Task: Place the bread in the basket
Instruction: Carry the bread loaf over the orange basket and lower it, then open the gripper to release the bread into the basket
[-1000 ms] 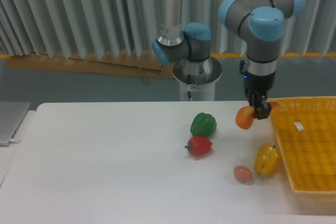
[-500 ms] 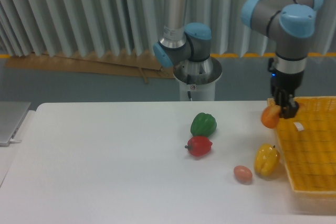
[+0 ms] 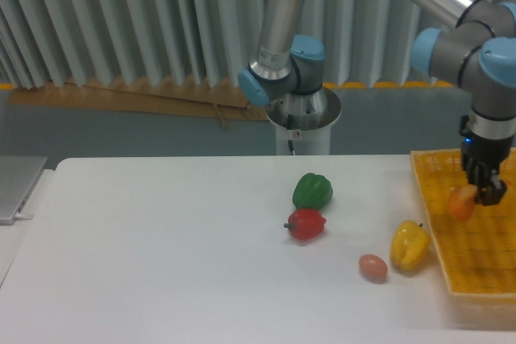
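Orange-brown bread clamped in fingers, held above yellow woven basket.

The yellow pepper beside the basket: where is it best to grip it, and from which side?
Probably from above, across the middle of the yellow pepper. It sits close against the basket rim with the egg near on the other side, so jaws should close front-to-back.

basket cut off at right edge; bread mostly hidden behind gripper
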Available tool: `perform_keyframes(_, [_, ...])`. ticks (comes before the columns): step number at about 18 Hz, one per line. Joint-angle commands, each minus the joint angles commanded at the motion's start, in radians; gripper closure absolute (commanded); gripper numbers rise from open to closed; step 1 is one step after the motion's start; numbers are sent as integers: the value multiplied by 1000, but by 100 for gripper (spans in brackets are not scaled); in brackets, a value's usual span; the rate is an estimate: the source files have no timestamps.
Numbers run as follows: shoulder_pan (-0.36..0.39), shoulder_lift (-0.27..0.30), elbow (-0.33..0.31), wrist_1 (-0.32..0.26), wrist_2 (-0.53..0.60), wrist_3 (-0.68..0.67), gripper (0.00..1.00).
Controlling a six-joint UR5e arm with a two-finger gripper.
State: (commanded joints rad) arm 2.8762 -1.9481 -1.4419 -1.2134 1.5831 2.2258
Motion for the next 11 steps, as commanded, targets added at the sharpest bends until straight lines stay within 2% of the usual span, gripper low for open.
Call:
perform_keyframes(3, [0,-5,-2,2,0,0,65])
perform_keyframes(6, [-2,-8,-5,2,0,0,59])
perform_keyframes(7, [-3,-8,-8,2,0,0,53])
perform_keyframes(11, [-12,-5,-12,2,-8,-2,0])
